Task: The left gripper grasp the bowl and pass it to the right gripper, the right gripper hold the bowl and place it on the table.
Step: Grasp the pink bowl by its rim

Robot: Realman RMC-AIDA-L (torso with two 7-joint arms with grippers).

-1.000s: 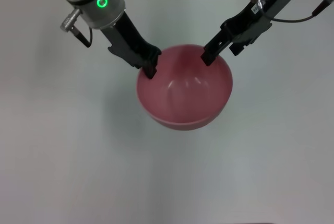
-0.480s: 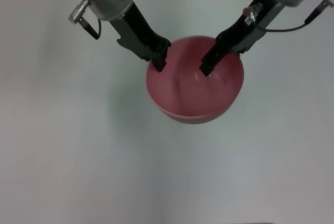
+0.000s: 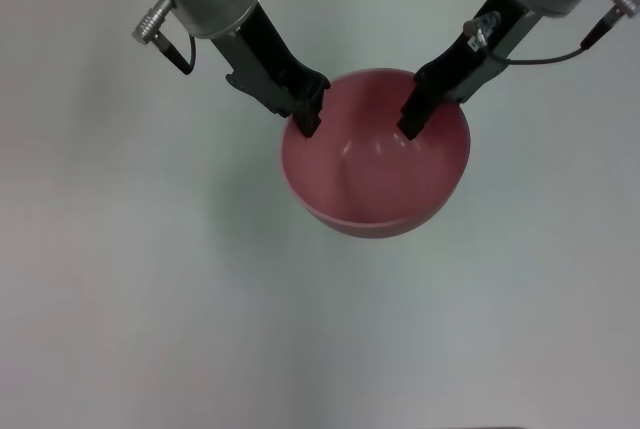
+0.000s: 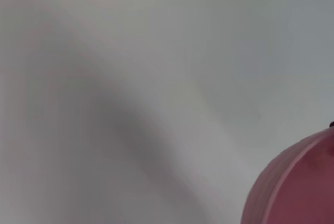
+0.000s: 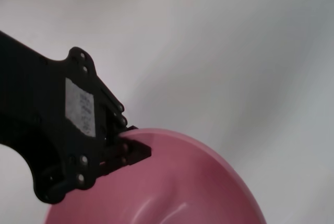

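The large plain white matte bench (image 3: 120, 279) is spreading under everything, and the round, deep, glossy pink plastic bowl (image 3: 375, 174) is hanging above its far middle, lifted clear, judging by the soft shadow to its left. The black two-fingered left gripper (image 3: 306, 114), on the silver-grey arm with the green ring, is pinching the bowl's far-left rim, its jaws narrow on the wall. The slimmer black right gripper (image 3: 412, 119), under the cyan ring, is straddling the far-right rim; whether its jaws are gripping yet I cannot tell. The handover seems to be under way. Next, the right jaws need a firm hold before the left ones let go.
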